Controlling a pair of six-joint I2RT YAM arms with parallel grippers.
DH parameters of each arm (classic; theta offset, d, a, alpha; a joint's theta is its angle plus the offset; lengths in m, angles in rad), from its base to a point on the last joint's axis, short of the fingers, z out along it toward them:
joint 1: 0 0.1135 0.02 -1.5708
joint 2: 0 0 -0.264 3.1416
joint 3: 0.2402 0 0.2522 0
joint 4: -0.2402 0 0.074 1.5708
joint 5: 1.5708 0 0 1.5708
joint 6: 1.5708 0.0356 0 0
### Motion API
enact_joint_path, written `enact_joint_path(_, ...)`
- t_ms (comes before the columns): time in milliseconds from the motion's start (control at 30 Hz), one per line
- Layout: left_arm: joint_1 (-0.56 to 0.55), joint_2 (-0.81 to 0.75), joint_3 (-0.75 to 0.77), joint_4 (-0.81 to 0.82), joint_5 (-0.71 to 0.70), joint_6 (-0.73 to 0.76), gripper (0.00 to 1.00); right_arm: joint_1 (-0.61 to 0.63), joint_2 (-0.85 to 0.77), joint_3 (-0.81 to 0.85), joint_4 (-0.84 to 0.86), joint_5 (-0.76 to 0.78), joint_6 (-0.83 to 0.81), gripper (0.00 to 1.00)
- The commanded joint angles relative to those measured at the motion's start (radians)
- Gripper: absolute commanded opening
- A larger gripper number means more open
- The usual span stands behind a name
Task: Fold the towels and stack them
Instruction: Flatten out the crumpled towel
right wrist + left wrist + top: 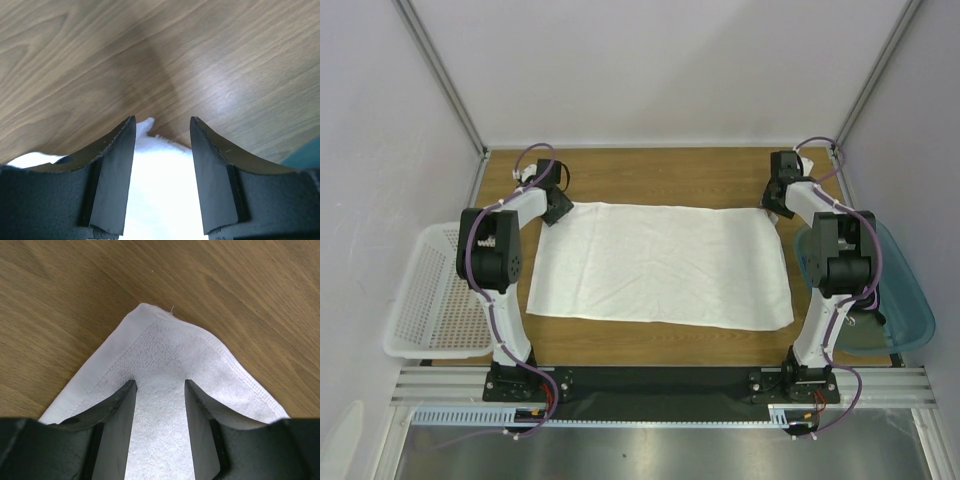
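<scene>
You are looking at a wooden table with a light brown grain. The white towel lies spread flat on it, its long side running left to right, with a few soft wrinkles. A white perforated basket sits at the table's left edge and a translucent teal bin at its right edge.

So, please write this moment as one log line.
towel: flat on table | left gripper: jaws open over far corner | right gripper: jaws open over far corner

White towel: far corners obscured
</scene>
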Motion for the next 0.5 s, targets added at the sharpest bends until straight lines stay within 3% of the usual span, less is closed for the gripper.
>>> enact_joint_path(0,0.012,0.006,0.029,-0.018,-0.038,-0.013,0.5,-0.01,-0.038,-0.012,0.003,-0.01,-0.004,0.52)
enact_joint_path(367,0.01,0.006,0.031,-0.023,-0.041,-0.008,0.49,-0.024,-0.092,-0.093,0.003,-0.062,-0.006,0.47)
enact_joint_path(467,0.01,0.009,0.031,-0.023,-0.04,-0.008,0.49,-0.028,-0.093,-0.11,0.02,-0.06,-0.006,0.34)
